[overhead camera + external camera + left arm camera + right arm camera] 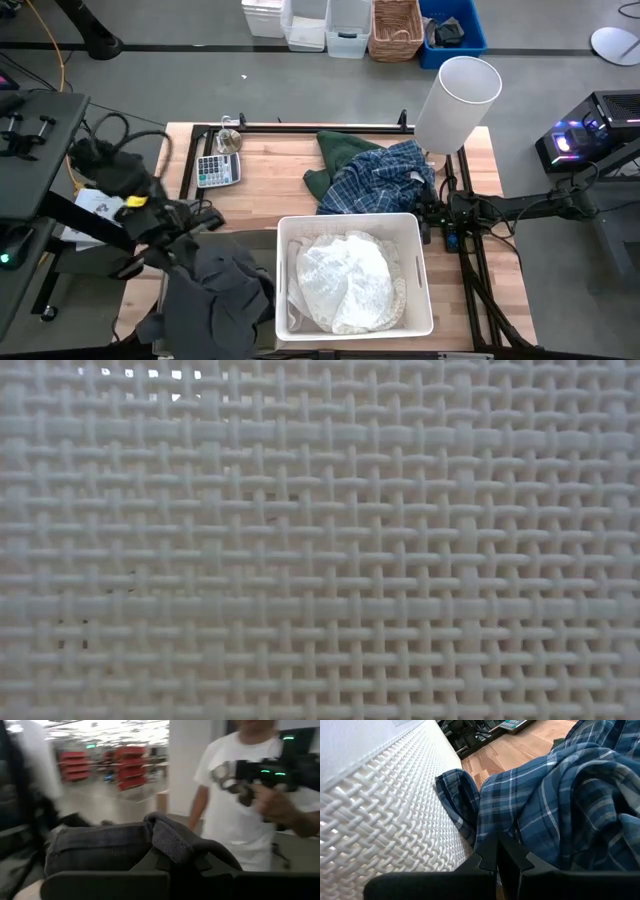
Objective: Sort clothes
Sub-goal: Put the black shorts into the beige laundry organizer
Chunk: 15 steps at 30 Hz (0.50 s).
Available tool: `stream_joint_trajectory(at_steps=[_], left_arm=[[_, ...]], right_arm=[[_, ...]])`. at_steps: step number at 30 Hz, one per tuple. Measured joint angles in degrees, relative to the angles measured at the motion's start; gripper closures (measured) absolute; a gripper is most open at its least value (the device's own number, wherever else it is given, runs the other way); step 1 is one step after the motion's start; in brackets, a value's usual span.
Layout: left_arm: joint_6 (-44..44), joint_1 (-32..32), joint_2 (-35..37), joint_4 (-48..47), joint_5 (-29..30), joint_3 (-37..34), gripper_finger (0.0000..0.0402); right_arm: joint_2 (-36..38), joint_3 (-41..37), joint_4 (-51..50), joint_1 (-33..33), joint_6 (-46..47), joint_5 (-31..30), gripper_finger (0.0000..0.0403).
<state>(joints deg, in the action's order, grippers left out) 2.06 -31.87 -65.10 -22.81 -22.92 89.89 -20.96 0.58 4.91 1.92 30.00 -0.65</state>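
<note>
White clothes [345,280] heaped in white bin; plaid shirt [385,175] crumpled over dark green one [335,150] behind; dark grey garment [220,290] bunched at worktop's left front.

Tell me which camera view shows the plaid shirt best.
The high view: the whole plaid shirt lies behind the white bin. The right wrist view shows only close-up folds; the low and left wrist views show none.

You see only the white bin's woven wall [320,540] in the low view; it hides the table. The person [240,795] is blurred and cut off at the top edge. The dark grey garment [215,300] runs off the bottom edge.
</note>
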Motion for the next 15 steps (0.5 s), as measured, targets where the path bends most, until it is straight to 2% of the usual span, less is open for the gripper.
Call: stream_joint_trajectory(at_steps=[4,10,15], left_arm=[[-3.6,-2.8,7.2,4.8,9.3,-11.5,0.0401],[-19.8,-3.9,20.5,17.4,24.2,-35.0,0.0401],[-33.1,-6.4,28.0,15.7,32.5,-45.4,0.0401]], right_arm=[[0.0,0.0,0.0,0.0,0.0,0.0,0.0402],[0.0,0.0,0.0,0.0,0.0,0.0,0.0402],[0.0,0.0,0.0,0.0,0.0,0.0,0.0402]])
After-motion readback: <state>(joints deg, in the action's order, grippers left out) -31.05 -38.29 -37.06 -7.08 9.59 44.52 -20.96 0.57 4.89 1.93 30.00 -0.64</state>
